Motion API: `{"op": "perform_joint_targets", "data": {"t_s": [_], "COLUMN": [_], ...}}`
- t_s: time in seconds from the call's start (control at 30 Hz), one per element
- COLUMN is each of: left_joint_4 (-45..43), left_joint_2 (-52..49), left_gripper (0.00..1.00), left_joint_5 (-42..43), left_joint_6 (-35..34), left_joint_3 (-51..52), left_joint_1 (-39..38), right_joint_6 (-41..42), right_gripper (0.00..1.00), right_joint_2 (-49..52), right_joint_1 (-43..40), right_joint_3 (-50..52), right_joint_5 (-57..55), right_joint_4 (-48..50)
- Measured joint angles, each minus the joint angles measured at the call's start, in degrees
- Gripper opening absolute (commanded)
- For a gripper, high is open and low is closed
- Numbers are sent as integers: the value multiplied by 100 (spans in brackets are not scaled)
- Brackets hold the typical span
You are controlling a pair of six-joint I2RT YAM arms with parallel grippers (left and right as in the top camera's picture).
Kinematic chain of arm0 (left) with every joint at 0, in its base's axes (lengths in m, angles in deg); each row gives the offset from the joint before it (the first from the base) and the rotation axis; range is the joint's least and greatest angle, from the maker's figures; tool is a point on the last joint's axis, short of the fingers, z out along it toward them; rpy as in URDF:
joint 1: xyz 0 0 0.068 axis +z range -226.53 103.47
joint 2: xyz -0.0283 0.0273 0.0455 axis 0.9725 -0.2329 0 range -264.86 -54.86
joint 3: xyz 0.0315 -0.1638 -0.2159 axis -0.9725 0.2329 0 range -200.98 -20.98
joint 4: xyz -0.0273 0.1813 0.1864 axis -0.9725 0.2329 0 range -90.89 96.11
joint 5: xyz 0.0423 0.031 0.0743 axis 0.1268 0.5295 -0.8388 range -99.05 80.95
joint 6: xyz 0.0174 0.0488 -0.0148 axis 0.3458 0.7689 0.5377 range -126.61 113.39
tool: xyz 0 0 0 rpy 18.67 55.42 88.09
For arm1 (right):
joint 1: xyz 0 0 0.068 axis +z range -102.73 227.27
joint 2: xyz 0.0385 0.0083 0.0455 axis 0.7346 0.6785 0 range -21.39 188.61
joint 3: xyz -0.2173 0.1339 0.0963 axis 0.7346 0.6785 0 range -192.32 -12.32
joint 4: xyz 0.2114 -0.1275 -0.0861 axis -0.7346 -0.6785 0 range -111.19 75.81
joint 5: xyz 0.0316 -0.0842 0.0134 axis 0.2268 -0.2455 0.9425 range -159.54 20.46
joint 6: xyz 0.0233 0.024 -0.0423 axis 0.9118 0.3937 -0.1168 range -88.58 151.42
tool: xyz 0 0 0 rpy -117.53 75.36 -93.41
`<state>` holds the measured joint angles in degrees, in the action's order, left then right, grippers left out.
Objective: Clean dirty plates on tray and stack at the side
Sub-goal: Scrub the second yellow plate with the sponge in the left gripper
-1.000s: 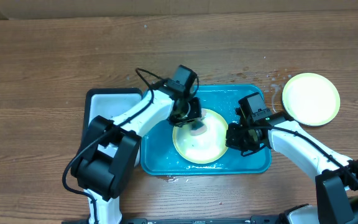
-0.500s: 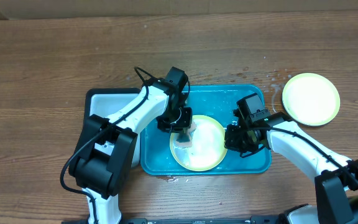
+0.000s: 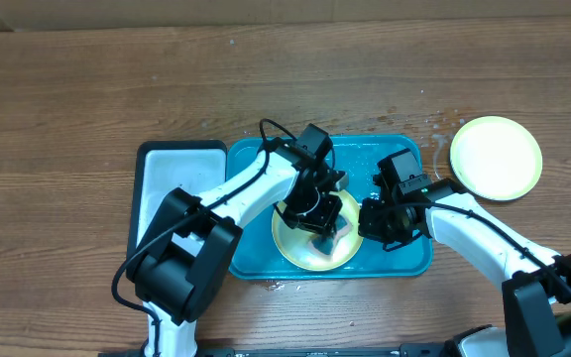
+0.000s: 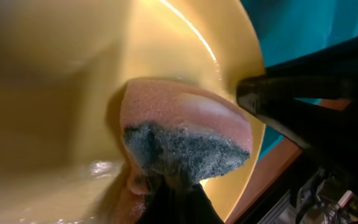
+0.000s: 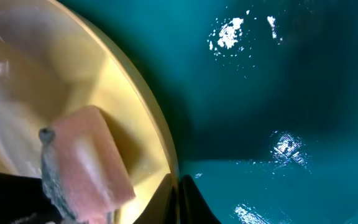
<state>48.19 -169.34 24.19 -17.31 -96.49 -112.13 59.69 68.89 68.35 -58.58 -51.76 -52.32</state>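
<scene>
A yellow-green rimmed plate [image 3: 300, 248] lies in the teal tray [image 3: 365, 157]. My left gripper [image 3: 322, 222] is over the plate's right half, shut on a pink sponge [image 4: 179, 121] with a dark scrub face, pressed on the plate [image 4: 73, 74]. My right gripper [image 3: 367, 220] is shut on the plate's right rim [image 5: 151, 124]; its fingertips [image 5: 188, 199] pinch the edge, with the sponge [image 5: 89, 165] close by. A second yellow-green plate [image 3: 496, 157] lies on the table at the right. The light-blue plate is out of view.
A white tray with a black rim [image 3: 171, 188] stands against the teal tray's left side. Water drops lie on the table [image 3: 434, 124] near the right plate. The teal tray's floor [image 5: 278, 93] is wet.
My left gripper has swept the sponge from the plate's upper left across to its right side, close to my right gripper. The right gripper has kept its hold on the rim.
</scene>
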Motion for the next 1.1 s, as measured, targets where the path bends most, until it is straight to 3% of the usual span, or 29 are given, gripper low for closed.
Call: {"op": "perform_joint_targets", "data": {"t_s": [0.47,0.77,0.9,1.1], "left_joint_4": [669,-393,-1086,-1652], "left_joint_2": [24,81,79,17], "left_gripper": [4,4,4,4], "left_joint_5": [-2070,-2892,-2942,-2149], "left_joint_6": [-1126,-1475,-1620,-1639], "left_joint_3": [-31,-39,-22,-2], "left_joint_1": [192,404,420,538], "right_joint_6": [2,48,81,164], "right_gripper": [4,4,4,4], "right_joint_2": [2,2,2,0], "right_joint_1": [2,0,-7,-44], "right_joint_3": [4,4,4,4], "right_joint_5": [33,70,66,66], "right_joint_4": [-15,48,48,-2]}}
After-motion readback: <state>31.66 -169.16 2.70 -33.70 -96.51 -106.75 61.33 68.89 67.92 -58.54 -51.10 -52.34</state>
